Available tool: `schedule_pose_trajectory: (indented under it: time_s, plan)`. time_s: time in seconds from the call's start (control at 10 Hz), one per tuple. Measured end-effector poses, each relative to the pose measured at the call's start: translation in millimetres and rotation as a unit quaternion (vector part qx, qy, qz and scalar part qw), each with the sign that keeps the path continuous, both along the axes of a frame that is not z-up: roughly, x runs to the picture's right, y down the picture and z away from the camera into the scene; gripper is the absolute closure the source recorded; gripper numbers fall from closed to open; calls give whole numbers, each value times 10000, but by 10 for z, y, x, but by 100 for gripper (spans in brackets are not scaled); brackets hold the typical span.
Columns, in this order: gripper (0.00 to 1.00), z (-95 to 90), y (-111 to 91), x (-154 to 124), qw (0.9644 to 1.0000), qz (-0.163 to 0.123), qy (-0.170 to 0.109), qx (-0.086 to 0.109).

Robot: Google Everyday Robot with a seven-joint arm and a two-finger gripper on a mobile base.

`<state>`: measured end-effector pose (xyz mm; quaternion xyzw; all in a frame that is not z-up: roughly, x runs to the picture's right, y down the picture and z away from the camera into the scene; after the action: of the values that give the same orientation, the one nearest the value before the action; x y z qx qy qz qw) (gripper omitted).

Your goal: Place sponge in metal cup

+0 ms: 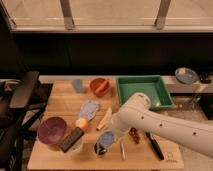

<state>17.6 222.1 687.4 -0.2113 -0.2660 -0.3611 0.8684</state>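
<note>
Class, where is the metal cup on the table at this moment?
In the camera view, the metal cup stands near the table's front edge, right of the purple bowl, directly below the gripper.

One cam, high, looking down across table [60,102] twd window; mid-range; arm enters from right, gripper [111,139] low centre.

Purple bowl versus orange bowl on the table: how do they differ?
The purple bowl sits at the table's near left corner; the orange bowl sits at the far edge beside the green tray. The purple bowl looks larger. The orange bowl holds something inside; the purple bowl appears empty. Both stand upright, away from the gripper over the metal cup.
</note>
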Motion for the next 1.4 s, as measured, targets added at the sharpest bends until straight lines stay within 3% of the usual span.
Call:
schedule_pose_trajectory:
  time_s: [0.4,0.5,1.1,1.3,1.4]
  plan:
    - [100,-38,225,-273,9992,-271,-285,-85]
    - [96,-53,294,-342,9987,-347,-359,-114]
    - [35,5,490,-406,9977,-461,-413,-280]
    - [21,4,486,-419,9977,-477,-404,-267]
    - [20,-2,475,-401,9979,-468,-377,-251]
